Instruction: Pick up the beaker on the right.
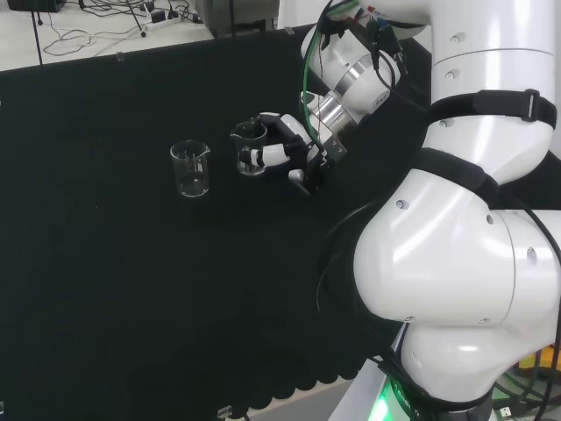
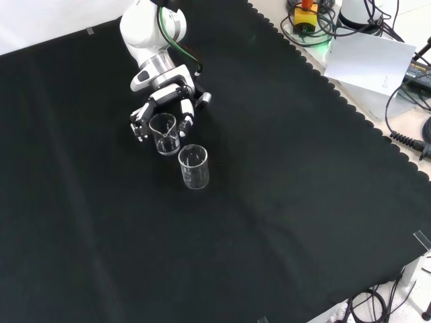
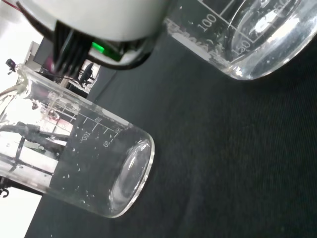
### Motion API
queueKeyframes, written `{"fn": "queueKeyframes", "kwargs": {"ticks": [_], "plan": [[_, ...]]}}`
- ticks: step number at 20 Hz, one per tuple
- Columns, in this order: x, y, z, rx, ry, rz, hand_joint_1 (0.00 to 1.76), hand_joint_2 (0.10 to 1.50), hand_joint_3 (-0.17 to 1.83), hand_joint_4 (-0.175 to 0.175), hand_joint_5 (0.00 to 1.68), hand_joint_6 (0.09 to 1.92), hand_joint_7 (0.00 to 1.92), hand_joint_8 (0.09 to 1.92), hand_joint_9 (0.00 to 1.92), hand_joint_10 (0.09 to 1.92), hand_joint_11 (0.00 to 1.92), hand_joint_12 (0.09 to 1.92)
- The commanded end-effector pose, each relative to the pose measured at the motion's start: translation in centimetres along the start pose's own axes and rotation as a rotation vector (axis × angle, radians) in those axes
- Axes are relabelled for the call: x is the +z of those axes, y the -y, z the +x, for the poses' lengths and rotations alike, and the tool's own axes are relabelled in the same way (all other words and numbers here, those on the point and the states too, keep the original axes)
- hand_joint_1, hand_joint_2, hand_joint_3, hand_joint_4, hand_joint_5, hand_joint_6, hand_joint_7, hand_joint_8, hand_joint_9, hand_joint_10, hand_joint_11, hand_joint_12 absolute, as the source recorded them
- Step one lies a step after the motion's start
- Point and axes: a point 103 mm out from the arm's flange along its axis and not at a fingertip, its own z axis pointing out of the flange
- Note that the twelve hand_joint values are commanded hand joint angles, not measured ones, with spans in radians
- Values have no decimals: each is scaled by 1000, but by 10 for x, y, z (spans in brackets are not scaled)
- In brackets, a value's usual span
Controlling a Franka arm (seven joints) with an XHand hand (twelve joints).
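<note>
Curling round a clear glass beaker (image 1: 250, 147), the hand (image 1: 294, 156) sits just above the middle of the head view, its black and white fingers (image 1: 266, 156) wrapped about the glass wall from the right side of the frame. That beaker stands upright, and I cannot tell from here whether its base is on the cloth or just off it. From the front view the same hand (image 2: 168, 101) comes down in the upper left of the frame, with fingers (image 2: 188, 112) on either side of the beaker (image 2: 164, 133) and the spout rim facing the camera.

Just beside it stands a second beaker (image 1: 190, 168), also clear and upright, left of the held one in the head view, with a small gap between them. In the front view this second beaker (image 2: 194, 166) stands lower in the frame and slightly right, close to the first but apart from it.

At the wrist, both pieces loom large: the held beaker (image 3: 237, 34) in the upper right with its printed scale showing, the second beaker (image 3: 84, 158) across the lower left. Both look empty.

All around lies the desk (image 2: 283, 202), black cloth with a scalloped edge toward the right of the front view. White arm links (image 1: 473, 219) stand big at the right of the head view.
</note>
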Motion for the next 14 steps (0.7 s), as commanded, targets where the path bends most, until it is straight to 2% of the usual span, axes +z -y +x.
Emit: {"fn": "queueKeyframes", "kwargs": {"ticks": [1,3,4,5,7,9,10,12,14], "plan": [[1,-1,2,10,-13,-9,1034,520,661,-27,674,903,528,684,602,559,86,1365],[1,-2,3,24,-19,-22,1089,538,693,-20,821,919,644,673,700,551,184,1346],[0,-2,3,33,-20,-30,1109,622,639,-2,948,890,712,669,759,547,239,1342],[0,-3,5,43,-21,-36,1133,687,592,-27,1045,857,812,681,833,550,309,1331],[-2,-5,8,55,-16,-38,1226,743,534,11,1142,833,1105,654,1033,564,555,1240],[-5,-7,11,58,-24,-34,1360,673,620,-107,1167,831,1281,670,1213,554,874,1062],[-7,-8,13,55,-20,-35,1393,650,651,-141,1170,830,1314,681,1258,552,962,992],[-12,-10,16,45,-13,-35,1420,629,678,-168,1169,822,1335,701,1300,551,1032,925],[-19,-11,22,29,-10,-37,1425,616,716,-174,1148,855,1314,766,1294,608,1047,889]]}}
